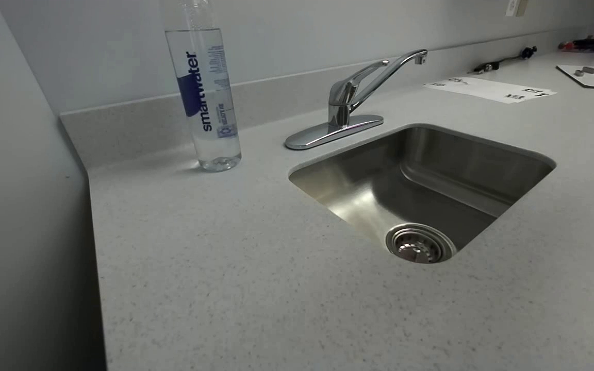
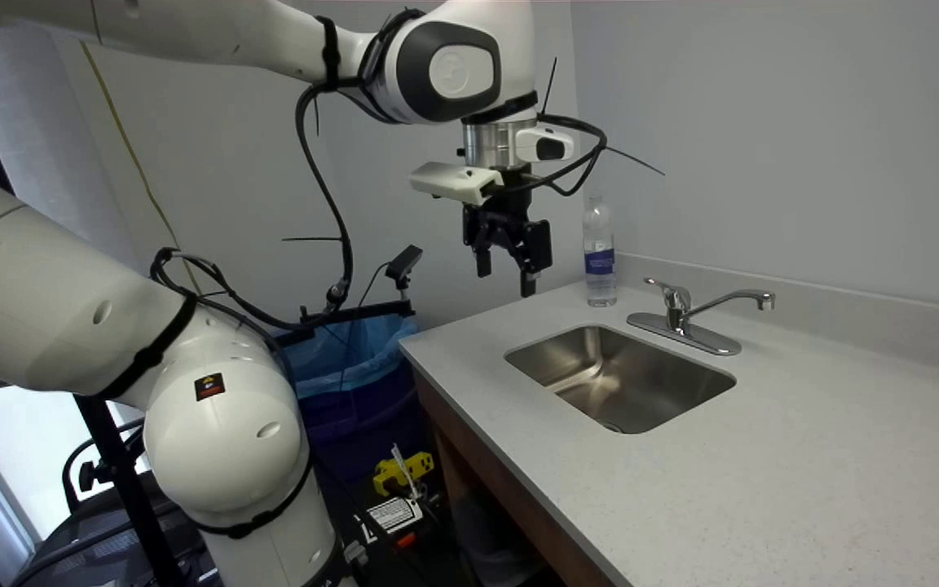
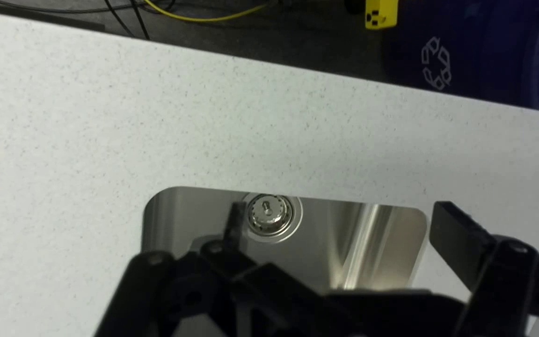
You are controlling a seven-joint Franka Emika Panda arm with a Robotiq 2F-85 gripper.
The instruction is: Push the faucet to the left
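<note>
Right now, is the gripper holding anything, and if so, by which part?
Nothing is held. The gripper is open, its jaws apart with nothing between them; the faucet stands clear of it.

plain grey walls (image 2: 763, 122) behind a speckled counter (image 1: 199, 257), dark floor (image 3: 274, 42) below

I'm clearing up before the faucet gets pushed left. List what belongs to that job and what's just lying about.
Belongs to the job: faucet, hand.

Only standing or lying about: water bottle, paper, blue bin, yellow power strip.
</note>
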